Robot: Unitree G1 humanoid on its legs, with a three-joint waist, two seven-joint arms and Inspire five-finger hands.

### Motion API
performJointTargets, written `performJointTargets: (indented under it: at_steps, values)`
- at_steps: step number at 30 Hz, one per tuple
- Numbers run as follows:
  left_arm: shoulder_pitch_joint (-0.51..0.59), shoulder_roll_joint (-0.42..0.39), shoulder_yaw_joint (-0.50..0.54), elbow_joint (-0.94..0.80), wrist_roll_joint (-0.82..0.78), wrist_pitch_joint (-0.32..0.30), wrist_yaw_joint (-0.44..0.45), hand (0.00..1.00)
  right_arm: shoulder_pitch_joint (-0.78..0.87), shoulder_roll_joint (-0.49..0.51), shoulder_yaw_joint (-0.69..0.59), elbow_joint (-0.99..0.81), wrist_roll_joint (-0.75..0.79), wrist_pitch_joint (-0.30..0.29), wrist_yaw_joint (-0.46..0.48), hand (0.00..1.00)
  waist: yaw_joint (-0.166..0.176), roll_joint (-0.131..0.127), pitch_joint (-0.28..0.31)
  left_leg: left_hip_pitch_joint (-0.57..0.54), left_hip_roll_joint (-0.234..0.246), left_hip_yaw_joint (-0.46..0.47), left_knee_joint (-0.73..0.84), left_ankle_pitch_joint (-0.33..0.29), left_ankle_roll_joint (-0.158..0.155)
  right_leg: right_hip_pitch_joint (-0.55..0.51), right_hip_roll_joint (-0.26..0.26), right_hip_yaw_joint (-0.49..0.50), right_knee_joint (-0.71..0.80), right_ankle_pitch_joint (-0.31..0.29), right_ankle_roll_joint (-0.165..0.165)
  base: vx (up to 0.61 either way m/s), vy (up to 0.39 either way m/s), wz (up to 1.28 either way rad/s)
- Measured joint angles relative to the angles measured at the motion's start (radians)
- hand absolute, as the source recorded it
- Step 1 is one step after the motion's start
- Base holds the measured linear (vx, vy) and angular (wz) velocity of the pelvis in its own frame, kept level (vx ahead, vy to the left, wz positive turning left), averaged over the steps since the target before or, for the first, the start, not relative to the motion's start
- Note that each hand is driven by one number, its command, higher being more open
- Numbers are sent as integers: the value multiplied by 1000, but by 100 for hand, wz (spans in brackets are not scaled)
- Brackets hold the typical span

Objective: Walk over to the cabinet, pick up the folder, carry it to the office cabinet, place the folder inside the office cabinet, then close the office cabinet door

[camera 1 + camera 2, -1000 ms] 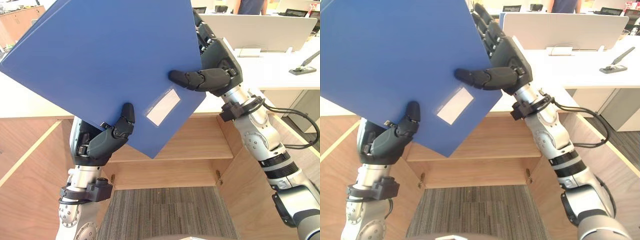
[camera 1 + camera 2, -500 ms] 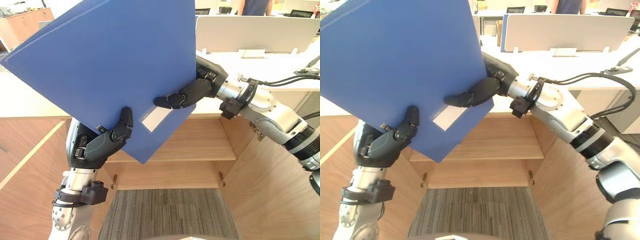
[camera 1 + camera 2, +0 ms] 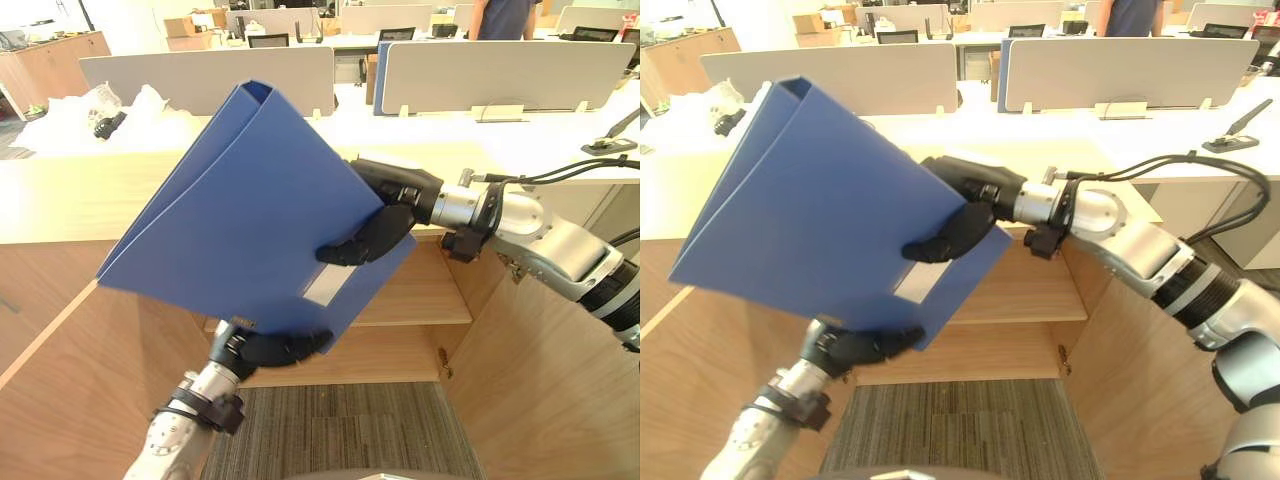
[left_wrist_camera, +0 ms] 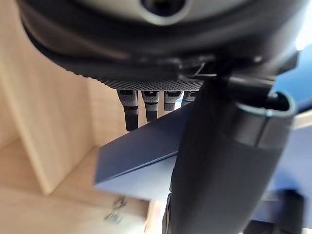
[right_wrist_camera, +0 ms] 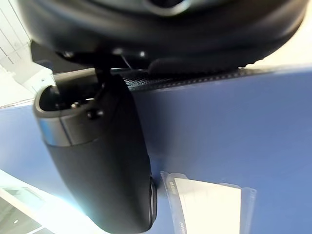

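gripping the tilted folder (image 3: 250,220): left hand (image 3: 262,349) underneath, right hand (image 3: 385,215) at edge.

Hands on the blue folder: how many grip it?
2. The right hand pinches the large blue folder's right edge beside its white label; the left hand clamps its bottom corner.

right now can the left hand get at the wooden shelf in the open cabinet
Probably not freely: the left hand pinches the lower corner of the blue folder, though the wooden shelf behind it looks unobstructed.
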Motion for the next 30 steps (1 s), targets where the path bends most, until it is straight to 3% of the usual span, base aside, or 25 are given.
performJointTargets:
  at_steps: [2, 6, 12, 15, 19, 25, 28, 30]
  values:
    - [-28, -46, -36, 191, -4, 35, -34, 100, 42, 61, -19, -16, -25, -1, -2, 0, 0, -3, -2, -5, 2, 14, -2, 0, 1, -12, 3, 14, -1, 0, 0, -2, 22, -15]
    - [-70, -106, -39, 506, -4, 95, -8, 100, 139, 184, -136, -42, -68, -2, -13, 0, -4, -11, -3, -15, 8, 19, -2, 1, 1, -26, 10, 20, -1, 0, -1, 4, 2, -6]
    - [-71, -221, 78, 847, 150, 134, -8, 100, 269, 294, -331, -130, -342, -32, -96, 0, -10, -25, 3, -13, 11, 20, -2, 0, 2, -25, 13, 21, -1, 0, -2, 0, 0, 0]
    - [-78, -259, 159, 1024, 247, 149, -8, 100, 381, 322, -328, -200, -473, -46, -100, 0, -22, -32, 7, -6, 14, 20, -2, -1, 2, -21, 16, 23, -1, -1, -5, -7, 5, -1]
    - [-103, -294, 289, 1136, 357, 154, -9, 100, 506, 324, -251, -181, -632, -67, -92, 0, -24, -39, 12, -2, 20, 19, 1, -2, 0, -18, 21, 25, -3, -2, -9, -59, -2, -1]
    - [-160, -324, 454, 1212, 601, 157, 76, 100, 600, 319, 21, 166, -1117, -105, -65, 0, -18, -38, 21, -10, 25, 0, 4, 1, -6, -12, 27, 11, -11, -1, -9, -37, -8, 8]
    - [-192, -347, 546, 1223, 657, 160, 153, 100, 619, 353, 12, 448, -1216, -87, -58, 0, -17, -36, 60, -64, 24, -33, 76, -21, -6, -11, 26, -18, -11, -1, -9, 8, -8, 29]
    - [-224, -359, 562, 1220, 659, 159, 174, 100, 620, 374, -46, 594, -1219, -64, -63, 0, -11, -7, 111, -132, 31, -56, 220, -76, -4, -2, 32, -37, -2, -1, -11, -48, -8, 31]
